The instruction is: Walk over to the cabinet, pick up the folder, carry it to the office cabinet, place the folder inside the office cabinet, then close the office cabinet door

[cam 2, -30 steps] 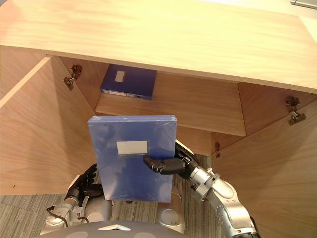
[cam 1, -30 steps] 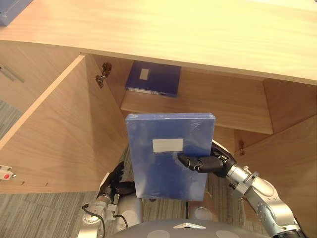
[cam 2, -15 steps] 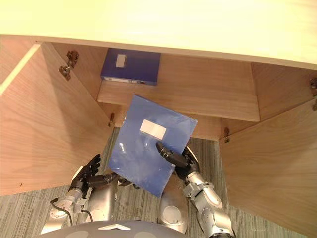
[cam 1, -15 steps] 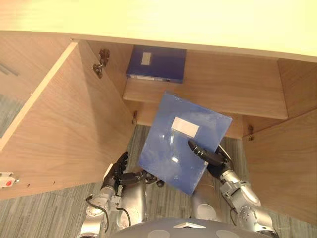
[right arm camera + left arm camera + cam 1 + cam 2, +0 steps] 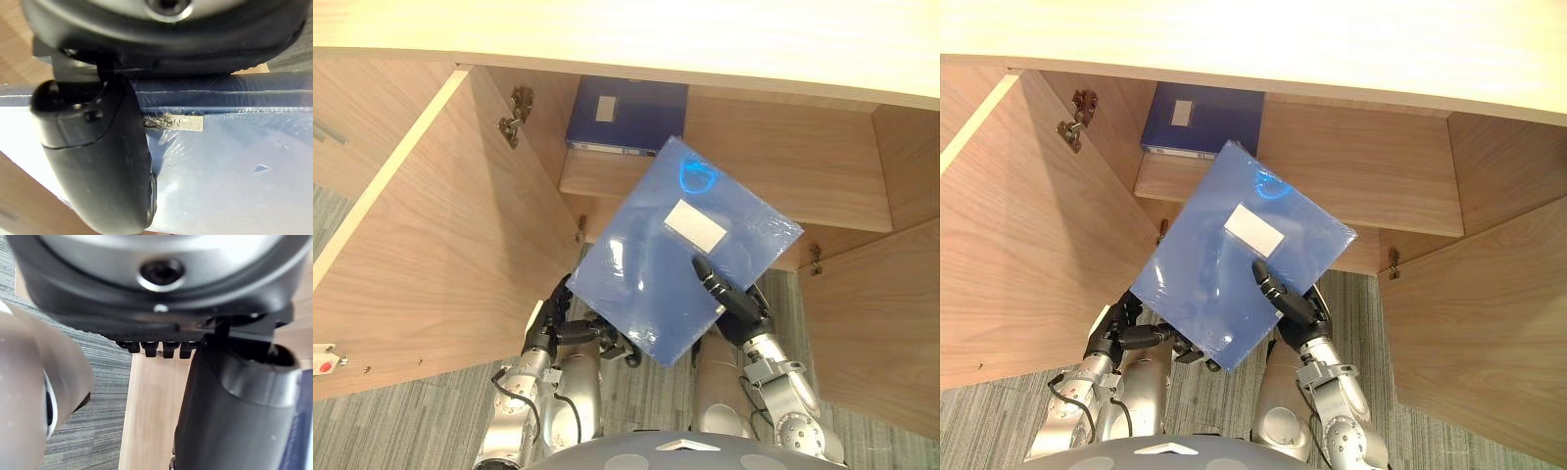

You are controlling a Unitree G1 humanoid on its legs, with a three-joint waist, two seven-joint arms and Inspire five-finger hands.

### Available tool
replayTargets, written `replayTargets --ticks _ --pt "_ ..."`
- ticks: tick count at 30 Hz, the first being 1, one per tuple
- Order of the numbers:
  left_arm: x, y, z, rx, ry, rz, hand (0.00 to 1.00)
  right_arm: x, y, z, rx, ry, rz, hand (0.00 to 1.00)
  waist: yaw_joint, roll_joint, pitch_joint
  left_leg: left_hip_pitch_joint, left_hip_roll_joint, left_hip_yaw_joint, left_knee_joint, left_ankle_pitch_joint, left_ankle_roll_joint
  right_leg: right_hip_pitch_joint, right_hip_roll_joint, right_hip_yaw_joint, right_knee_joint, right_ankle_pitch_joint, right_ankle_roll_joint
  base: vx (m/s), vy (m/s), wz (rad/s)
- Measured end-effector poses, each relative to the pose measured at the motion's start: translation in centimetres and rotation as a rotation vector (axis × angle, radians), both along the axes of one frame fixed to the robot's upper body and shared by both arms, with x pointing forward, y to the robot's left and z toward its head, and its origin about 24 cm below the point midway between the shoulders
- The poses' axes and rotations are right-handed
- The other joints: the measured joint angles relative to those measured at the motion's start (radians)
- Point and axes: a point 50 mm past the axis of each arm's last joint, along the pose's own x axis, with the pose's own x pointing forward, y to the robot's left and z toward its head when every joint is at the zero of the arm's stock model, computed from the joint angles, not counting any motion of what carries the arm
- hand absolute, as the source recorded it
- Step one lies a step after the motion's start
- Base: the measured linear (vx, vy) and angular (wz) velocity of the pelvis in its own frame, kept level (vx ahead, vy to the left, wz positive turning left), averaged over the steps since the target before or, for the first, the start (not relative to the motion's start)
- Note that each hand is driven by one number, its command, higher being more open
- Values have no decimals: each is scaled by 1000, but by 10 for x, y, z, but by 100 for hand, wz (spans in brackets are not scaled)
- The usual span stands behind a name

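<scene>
Fingers and thumb of right hand (image 5: 1301, 313) clamped on folder (image 5: 1214, 264): blue, glossy, tilted, held before front edge of shelf (image 5: 783, 186). Left hand (image 5: 556, 311) at its lower-left edge, open, not gripping. Two folders counted; second folder (image 5: 626, 113) lies at shelf's left rear corner. One white label (image 5: 695, 225) each, unreadable
</scene>
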Motion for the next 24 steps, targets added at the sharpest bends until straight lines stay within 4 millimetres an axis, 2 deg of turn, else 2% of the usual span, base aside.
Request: replayTargets --ticks 4,10,14,21,24 --pt "3 -6 4 -12 -23 -4 100 1 2 9 47 -42 -23 0 18 1 0 1 11 15 3 -3 3 -10 -1 5 0 1 1 0 10 -8" --pt "5 -10 7 -14 -38 4 100 4 1 22 161 -98 -122 0 22 5 -3 1 26 16 31 -20 1 -9 0 3 15 0 3 4 -1 -4" --pt "5 -18 7 -13 -41 -21 100 5 1 23 234 -85 -185 0 22 12 -7 1 26 17 32 -22 2 -9 -1 4 14 0 3 0 0 0" --pt "4 -33 6 14 -36 -89 100 8 10 22 276 -53 -197 0 26 23 -13 18 26 38 16 -22 2 -15 -2 19 3 4 9 -11 8 -5" --pt "4 -38 6 54 -39 -128 100 10 13 23 302 -49 -189 0 25 40 -23 20 26 62 -15 -19 -1 -27 -3 29 -25 8 14 -4 32 -13"
